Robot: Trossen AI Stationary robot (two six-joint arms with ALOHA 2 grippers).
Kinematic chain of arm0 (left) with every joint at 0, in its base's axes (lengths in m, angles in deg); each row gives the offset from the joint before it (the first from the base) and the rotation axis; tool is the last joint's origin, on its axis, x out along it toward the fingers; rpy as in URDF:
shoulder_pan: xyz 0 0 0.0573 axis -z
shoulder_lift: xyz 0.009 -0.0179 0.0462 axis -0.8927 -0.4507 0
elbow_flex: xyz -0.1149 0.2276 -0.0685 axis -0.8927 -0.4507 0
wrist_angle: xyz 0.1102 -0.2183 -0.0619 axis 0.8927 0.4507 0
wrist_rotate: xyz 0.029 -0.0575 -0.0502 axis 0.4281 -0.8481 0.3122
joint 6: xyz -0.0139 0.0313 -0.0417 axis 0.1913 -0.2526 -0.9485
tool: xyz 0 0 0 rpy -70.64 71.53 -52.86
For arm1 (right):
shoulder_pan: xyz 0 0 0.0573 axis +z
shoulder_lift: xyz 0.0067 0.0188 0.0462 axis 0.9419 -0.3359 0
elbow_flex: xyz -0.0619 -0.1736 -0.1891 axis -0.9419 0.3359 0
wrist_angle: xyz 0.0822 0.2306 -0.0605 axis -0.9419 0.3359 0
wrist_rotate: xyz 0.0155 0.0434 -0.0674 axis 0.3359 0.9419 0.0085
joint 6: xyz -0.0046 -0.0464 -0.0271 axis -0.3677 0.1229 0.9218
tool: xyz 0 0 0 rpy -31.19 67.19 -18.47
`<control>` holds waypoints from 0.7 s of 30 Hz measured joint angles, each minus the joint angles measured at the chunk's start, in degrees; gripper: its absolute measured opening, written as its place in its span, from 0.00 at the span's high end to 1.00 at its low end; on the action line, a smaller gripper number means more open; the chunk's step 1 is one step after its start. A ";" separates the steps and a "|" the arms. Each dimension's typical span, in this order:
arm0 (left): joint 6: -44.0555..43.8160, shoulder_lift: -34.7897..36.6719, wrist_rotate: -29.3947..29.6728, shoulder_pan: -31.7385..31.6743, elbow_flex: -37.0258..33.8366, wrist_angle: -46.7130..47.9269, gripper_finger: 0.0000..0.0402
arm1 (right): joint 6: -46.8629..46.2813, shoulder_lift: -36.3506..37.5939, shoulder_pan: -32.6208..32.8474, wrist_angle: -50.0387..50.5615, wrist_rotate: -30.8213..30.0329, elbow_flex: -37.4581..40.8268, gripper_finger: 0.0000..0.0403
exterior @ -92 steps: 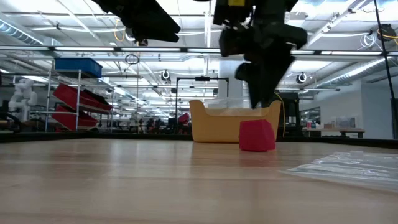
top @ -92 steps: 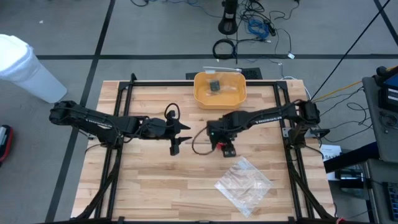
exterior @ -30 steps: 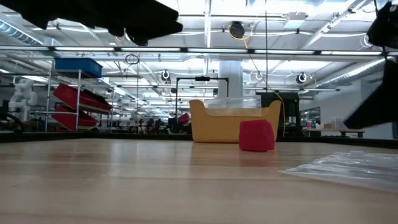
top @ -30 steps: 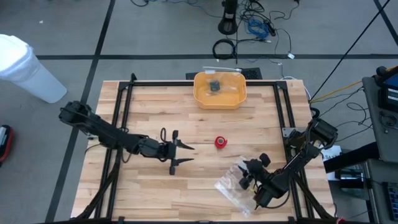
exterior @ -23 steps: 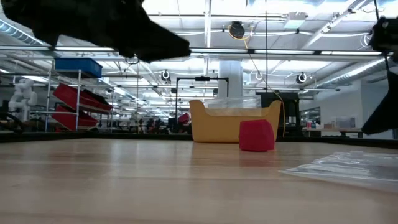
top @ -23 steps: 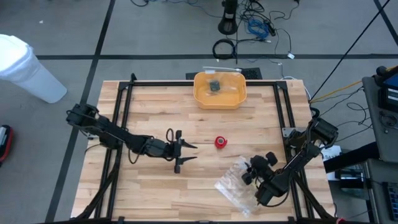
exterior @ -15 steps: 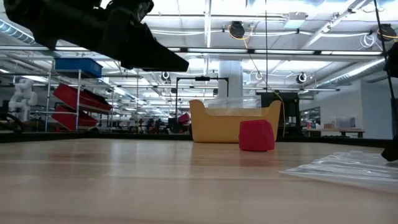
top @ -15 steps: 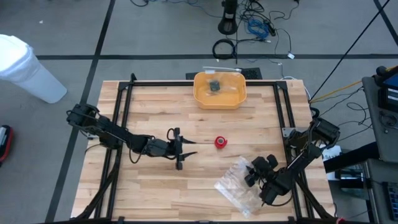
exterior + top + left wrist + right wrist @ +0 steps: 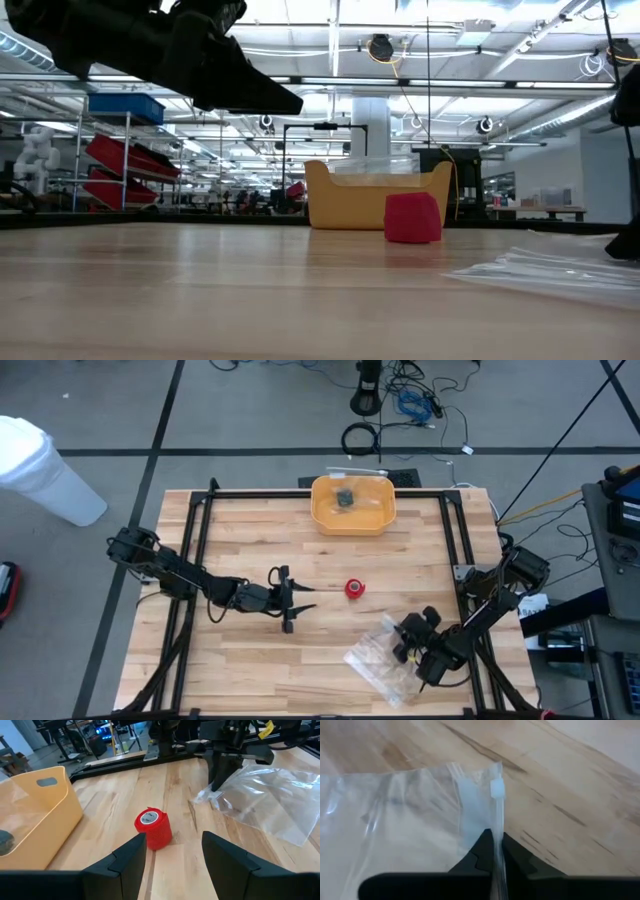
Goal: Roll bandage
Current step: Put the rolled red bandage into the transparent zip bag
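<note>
The bandage [image 9: 354, 589] is a small red roll standing on one flat end on the wooden table [image 9: 250, 530], also seen in the low view [image 9: 412, 218] and the left wrist view [image 9: 153, 827]. My left gripper [image 9: 303, 600] hovers open to the left of the roll, its fingers pointing at it. My right gripper [image 9: 403, 648] is at the near right, shut on a clear plastic bag [image 9: 380, 665]. My right gripper pinches the bag's zip edge [image 9: 496, 825] between its two fingers, just below the white slider [image 9: 496, 789]. The fingers slant down onto it from the table's near right side. The rest of the bag lies flat on the table.
A yellow bin [image 9: 354, 503] with a small dark object inside stands at the table's far edge. Black frame rails [image 9: 195, 540] run along the table's left, right and far sides. Bare wood lies between the roll and the bag.
My right gripper has come down onto the bag's zip edge and shut on it. My left gripper has sunk a little and moved toward the red roll, staying open. The roll has not moved.
</note>
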 joint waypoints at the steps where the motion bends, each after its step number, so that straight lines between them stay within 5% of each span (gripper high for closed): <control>1: -0.01 0.00 -0.02 0.00 0.00 -0.01 0.51 | 0.81 -0.02 0.01 -0.43 -0.12 0.00 0.96; 8: -0.04 0.00 -0.21 0.00 0.00 0.00 0.51 | 15.88 -0.77 -0.28 5.28 -5.99 -6.87 0.99; 14: -2.83 0.00 -10.68 -0.66 1.84 0.05 0.51 | 43.19 -0.59 -3.84 20.61 -17.83 -21.71 1.00; 21: -3.06 0.00 -16.71 -0.31 4.36 0.11 0.51 | 56.54 -0.46 -8.80 31.97 -17.02 -42.01 1.00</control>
